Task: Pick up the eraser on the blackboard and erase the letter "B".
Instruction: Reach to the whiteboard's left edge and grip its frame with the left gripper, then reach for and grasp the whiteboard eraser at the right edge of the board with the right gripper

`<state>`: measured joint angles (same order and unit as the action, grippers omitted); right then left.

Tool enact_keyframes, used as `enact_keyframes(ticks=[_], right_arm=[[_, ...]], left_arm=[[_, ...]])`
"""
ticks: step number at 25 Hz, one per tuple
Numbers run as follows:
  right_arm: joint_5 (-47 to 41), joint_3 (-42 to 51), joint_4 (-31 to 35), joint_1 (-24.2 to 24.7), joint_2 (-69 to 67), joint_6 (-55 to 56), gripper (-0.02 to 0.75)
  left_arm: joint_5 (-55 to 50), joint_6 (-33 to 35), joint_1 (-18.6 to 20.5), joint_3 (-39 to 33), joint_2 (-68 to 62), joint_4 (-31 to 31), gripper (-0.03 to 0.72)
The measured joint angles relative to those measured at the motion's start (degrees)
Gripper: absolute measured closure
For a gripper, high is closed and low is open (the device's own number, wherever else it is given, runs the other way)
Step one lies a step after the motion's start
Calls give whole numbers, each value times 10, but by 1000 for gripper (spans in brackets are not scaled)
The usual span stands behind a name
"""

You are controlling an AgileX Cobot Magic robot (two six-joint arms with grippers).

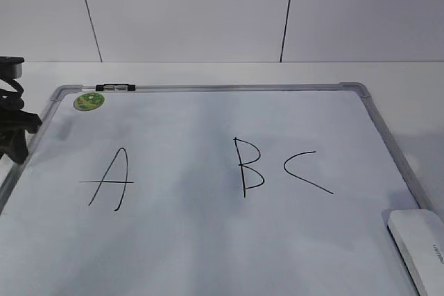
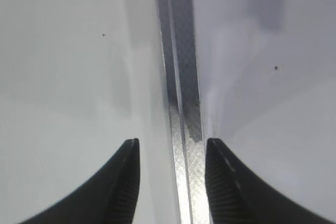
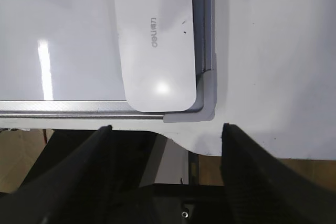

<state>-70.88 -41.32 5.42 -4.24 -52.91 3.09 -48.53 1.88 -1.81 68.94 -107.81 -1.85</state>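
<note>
The blackboard (image 1: 208, 247) is a white board with a grey frame, lying flat. On it are the black letters A (image 1: 111, 179), the letter "B" (image 1: 248, 167) and C (image 1: 305, 171). The eraser (image 1: 420, 247), a white oblong block, lies at the board's near right corner; it also shows in the right wrist view (image 3: 155, 40) against the frame corner (image 3: 202, 100). My right gripper (image 3: 165, 129) is open and empty, back from the eraser's near end over the table edge. My left gripper (image 2: 170, 148) is open and empty over the board's left frame rail (image 2: 184, 129); its arm (image 1: 12, 123) shows at the left.
A round green sticker (image 1: 89, 101) and a small black-and-silver marker (image 1: 116, 88) sit at the board's far left corner. The white table (image 1: 409, 77) surrounds the board. A white wall stands behind. The table's front edge and floor show below in the right wrist view (image 3: 226, 145).
</note>
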Motion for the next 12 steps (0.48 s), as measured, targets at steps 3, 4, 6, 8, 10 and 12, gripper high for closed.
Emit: enact_keyframes(ticks=[3,4,6,8,10,12], right_arm=[[0,0,0,0,0,0,237],[1,0,0,0,0,0,237],[3,0,-1,0,0,0,237],[2,0,-2,0,0,0,237],[2,0,-6,0,0,0,237],[2,0,-10,0,0,0,237]], left_arm=[[-3,3,0,6,-6,0,372],[-3,3,0,6,-10,0,372],[-6,3,0,6,-16,0,372],[-7,3,0,6,-18,0,377],[-7,5,0,6,-18,0,399],[-7,6,0,6,-19,0,418]])
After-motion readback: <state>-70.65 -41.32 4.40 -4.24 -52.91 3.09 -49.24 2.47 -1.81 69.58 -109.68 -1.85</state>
